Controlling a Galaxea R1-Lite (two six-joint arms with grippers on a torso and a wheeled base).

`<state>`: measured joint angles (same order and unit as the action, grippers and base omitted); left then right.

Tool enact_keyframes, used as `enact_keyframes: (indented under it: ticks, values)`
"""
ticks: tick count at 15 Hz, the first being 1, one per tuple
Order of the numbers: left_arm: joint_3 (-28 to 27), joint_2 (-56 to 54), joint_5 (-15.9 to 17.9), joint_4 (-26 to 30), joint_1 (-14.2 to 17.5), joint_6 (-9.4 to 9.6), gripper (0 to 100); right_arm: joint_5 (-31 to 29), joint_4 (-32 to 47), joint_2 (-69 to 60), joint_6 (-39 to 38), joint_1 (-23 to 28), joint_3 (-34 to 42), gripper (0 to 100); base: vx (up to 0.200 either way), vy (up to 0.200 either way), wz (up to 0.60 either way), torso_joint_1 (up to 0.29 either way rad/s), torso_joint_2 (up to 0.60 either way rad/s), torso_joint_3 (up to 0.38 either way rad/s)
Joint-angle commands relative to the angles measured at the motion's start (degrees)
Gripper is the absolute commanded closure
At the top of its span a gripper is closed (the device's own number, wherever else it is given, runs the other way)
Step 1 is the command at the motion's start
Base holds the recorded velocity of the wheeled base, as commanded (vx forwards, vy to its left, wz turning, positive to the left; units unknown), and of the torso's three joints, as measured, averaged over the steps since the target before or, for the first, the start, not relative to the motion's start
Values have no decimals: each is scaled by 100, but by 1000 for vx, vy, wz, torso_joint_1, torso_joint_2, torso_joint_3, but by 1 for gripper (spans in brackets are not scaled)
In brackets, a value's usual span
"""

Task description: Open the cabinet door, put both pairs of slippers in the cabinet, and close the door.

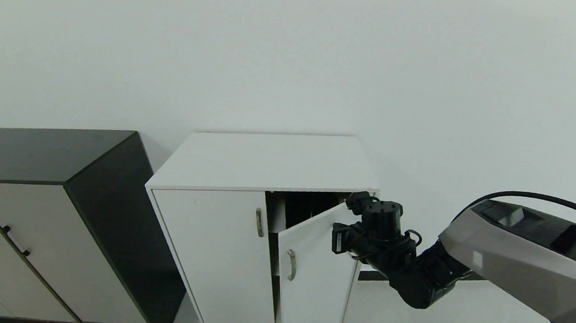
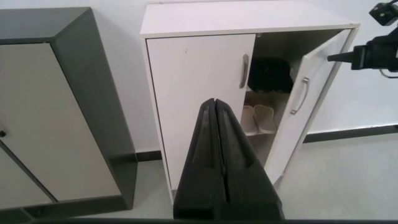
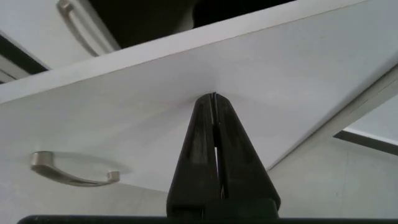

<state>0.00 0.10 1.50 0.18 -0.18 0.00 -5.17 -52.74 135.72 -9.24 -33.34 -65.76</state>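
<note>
At the far left stands a dark cabinet with pale doors, just beside the white cabinet. The white cabinet's left door is closed. The left gripper hangs in front of that door, well apart from it, its fingers pressed together with nothing between them. Inside the opening, the black slippers sit on the upper shelf and the pale slippers on the shelf below. Both pairs are in the cabinet. The right door stands ajar, its curved handle facing out. The right gripper has its fingers drawn together and holds nothing; its tip touches the door's outer face near the top edge.
</note>
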Motion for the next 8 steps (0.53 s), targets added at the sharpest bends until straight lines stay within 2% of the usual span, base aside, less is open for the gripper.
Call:
enact_keyframes:
  ticks: [1,8]
  values:
    - [0,8,-1,-1,1,0,100,-2,53,227,1,73,-271,100,0,0,0,0,0,0]
    - [0,8,-1,-1,1,-9,100,-10,396,596,10,144,-957,100,0,0,0,0,0,0]
